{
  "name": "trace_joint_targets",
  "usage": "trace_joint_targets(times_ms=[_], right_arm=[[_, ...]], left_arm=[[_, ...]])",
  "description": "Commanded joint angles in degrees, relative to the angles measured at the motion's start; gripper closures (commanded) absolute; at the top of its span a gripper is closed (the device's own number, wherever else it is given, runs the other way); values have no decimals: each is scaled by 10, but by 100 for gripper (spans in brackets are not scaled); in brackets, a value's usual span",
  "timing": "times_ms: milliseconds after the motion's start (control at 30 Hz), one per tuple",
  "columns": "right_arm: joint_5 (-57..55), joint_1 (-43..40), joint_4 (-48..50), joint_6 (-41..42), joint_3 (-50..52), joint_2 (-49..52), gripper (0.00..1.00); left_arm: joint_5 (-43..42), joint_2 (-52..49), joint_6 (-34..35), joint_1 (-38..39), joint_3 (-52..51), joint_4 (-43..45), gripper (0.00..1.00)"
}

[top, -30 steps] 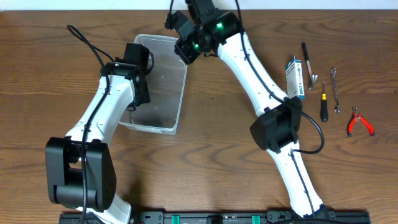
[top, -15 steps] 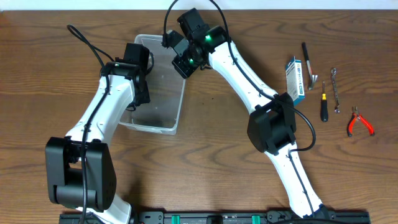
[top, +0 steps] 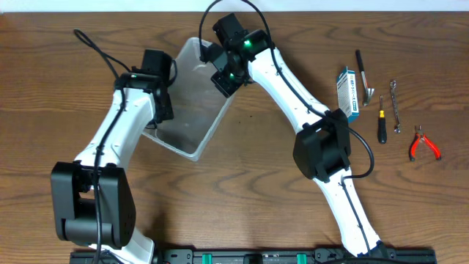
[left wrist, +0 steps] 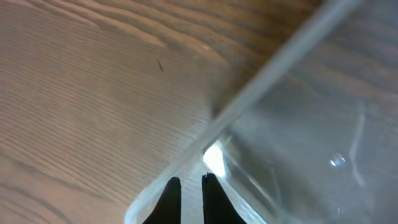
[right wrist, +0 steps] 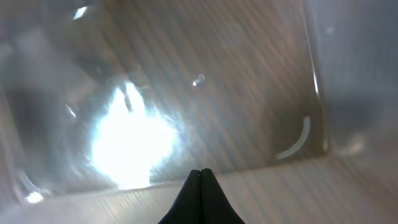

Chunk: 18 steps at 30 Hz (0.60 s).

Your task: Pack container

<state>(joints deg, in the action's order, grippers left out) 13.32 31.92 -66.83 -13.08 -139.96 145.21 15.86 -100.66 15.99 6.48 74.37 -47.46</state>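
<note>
Left gripper [left wrist: 189, 180] first: fingers drawn almost together with only a sliver between them. From its wrist view I read that sliver as the left wall of the container [top: 192, 110], pinched at the rim. The container is clear and has nothing in it. It sits skewed on the table [top: 242, 183], long axis running from its near-left end up to its far-right end. Right gripper [right wrist: 200, 173] is fully closed and holds nothing. It hangs over the container's far-right part, tips pointed down at the bare floor. Whether it touches the plastic I cannot tell through the glare. Everything to be packed lies well to the right of the container, past the right arm's elbow. That is the blue-and-white box [top: 347, 93], a slim dark tool [top: 361, 70] just beyond it, then the screwdriver [top: 381, 121], the small wrench [top: 396, 106], and farthest out the red-handled pliers [top: 423, 144]. My judgement is that the right arm is the nearer one for any pick, and it must open and swing right, away from the container. The left arm is placed to steady the bin.
</note>
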Motion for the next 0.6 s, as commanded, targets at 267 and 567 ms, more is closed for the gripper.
trace_joint_targets(times_ms=[267,567], right_arm=[[-72,-31,-64,41,3,-67,99],[-99,-47,-127,58,3,-95,99]], left_arm=[[13,3,-10,-27,0,18,94],[-35,3,-10,-27,0,48,94]])
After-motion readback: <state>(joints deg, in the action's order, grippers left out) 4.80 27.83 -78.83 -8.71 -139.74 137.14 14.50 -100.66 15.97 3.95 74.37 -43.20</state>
